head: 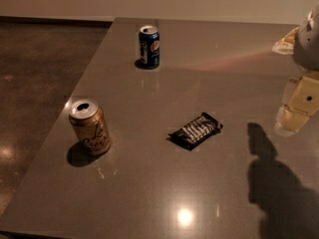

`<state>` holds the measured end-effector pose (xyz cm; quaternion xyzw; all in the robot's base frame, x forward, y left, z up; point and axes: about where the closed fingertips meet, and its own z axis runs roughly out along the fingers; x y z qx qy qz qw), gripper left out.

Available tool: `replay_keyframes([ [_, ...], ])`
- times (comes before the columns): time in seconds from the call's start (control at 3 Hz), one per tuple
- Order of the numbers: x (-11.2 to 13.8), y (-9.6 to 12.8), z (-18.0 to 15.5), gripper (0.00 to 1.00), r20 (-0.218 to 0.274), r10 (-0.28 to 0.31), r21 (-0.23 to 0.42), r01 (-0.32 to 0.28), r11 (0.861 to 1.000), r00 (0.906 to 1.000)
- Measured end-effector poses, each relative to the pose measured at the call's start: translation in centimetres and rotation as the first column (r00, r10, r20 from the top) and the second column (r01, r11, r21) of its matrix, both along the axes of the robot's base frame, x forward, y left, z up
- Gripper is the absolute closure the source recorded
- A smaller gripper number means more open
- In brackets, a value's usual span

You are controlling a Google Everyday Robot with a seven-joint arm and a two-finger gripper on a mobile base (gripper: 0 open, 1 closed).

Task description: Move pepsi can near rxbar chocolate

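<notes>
At the far side of the table (149,198), left of centre, you have the pepsi can (149,46): upright, silver top showing, nothing touching it. Your end effector (299,106) sits at the right edge of view, at mid depth, well above the table. It holds nothing. It is wide apart.

Pepsi can relative to end effector: well apart, farther back and a long way to the left, with bare table between.

Rxbar chocolate (195,131): flat on the table near the middle, lying at an angle, its right end farther back. It is nearer to you than the pepsi can and to its right; the two are well apart. It lies left of the end effector and slightly nearer.

Orange-tan can (89,126): upright, near left, opened top, apart from everything else.

A dark shadow (274,183) falls on the table at near right.
</notes>
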<state>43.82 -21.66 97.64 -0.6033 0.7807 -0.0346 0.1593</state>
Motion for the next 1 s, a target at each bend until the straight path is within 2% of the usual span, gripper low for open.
replay_keyframes([
  [0.33, 0.0, 0.0, 0.0, 0.0, 0.0, 0.0, 0.0, 0.0, 1.0, 1.0],
  [0.67, 1.5, 1.5, 0.1, 0.0, -0.025, -0.004, 0.062, 0.006, 0.998, 0.9997],
  [1.0, 5.1, 5.1, -0.5, 0.0, -0.037, -0.007, 0.145, 0.012, 0.989, 0.9993],
])
